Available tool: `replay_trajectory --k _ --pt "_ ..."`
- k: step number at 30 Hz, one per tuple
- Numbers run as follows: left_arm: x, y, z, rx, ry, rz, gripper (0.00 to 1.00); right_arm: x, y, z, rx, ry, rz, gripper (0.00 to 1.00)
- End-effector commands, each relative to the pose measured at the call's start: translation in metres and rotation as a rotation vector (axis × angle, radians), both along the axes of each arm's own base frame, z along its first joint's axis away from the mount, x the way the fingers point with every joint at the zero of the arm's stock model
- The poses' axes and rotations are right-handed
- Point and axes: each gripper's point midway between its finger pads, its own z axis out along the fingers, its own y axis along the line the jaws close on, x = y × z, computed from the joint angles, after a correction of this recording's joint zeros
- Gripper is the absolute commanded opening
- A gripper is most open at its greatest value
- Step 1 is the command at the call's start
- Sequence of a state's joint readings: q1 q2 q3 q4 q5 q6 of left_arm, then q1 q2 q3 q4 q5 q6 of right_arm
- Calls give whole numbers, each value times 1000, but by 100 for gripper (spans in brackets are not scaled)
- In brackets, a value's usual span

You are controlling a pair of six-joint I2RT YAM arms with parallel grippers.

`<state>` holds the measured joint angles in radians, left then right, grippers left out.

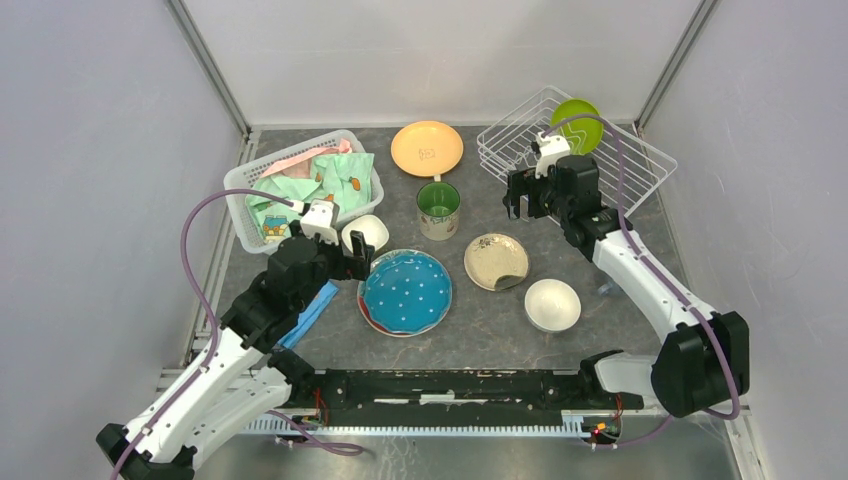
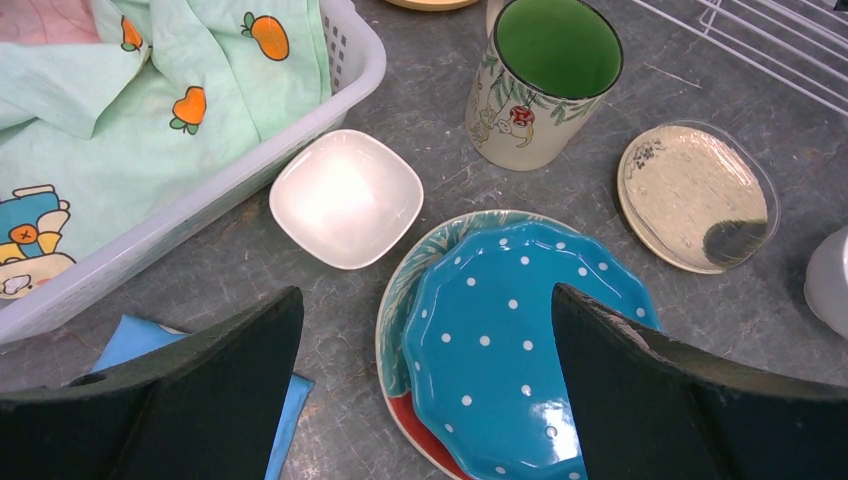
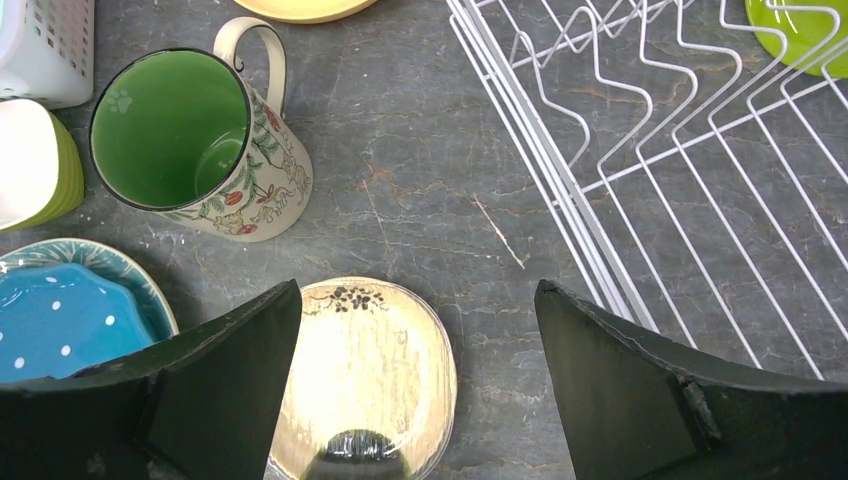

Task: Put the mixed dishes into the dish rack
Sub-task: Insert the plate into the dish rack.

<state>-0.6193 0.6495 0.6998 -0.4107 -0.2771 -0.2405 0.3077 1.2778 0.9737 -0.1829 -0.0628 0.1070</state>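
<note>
The white wire dish rack [image 1: 640, 165] stands at the back right with a lime-green plate [image 1: 577, 123] in it. An orange plate [image 1: 427, 148], a beige mug green inside [image 1: 438, 210], a cream plate [image 1: 496, 261], a round white bowl [image 1: 552, 304], a square white bowl [image 1: 365, 235] and a blue white-dotted plate [image 1: 406, 292] stacked on a red-and-teal plate [image 2: 425, 440] lie on the table. My left gripper [image 1: 345, 258] is open and empty above the square bowl and blue plate [image 2: 500, 340]. My right gripper [image 1: 527, 198] is open and empty over the cream plate [image 3: 365, 370], left of the rack [image 3: 640, 150].
A white plastic basket [image 1: 250, 180] of clothes stands at the back left. A folded blue cloth [image 1: 310, 312] lies under my left arm. Grey walls close in the back and both sides.
</note>
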Motion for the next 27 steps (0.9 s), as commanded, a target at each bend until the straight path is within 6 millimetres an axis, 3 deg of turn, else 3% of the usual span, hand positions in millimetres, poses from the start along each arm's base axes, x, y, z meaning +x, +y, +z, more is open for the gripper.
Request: replay_trajectory --k 1,12,19,27 --pt "2 -1 16 -6 -49 -9 100 4 6 41 49 -81 0 93" --pt "1 0 17 -15 -54 -9 100 -6 3 32 65 -65 -8 93" --pt "0 0 17 -16 -55 -8 100 -6 6 52 94 -105 -4 93" --pt "0 2 18 -13 -56 1 100 -8 4 58 96 -117 -10 93"
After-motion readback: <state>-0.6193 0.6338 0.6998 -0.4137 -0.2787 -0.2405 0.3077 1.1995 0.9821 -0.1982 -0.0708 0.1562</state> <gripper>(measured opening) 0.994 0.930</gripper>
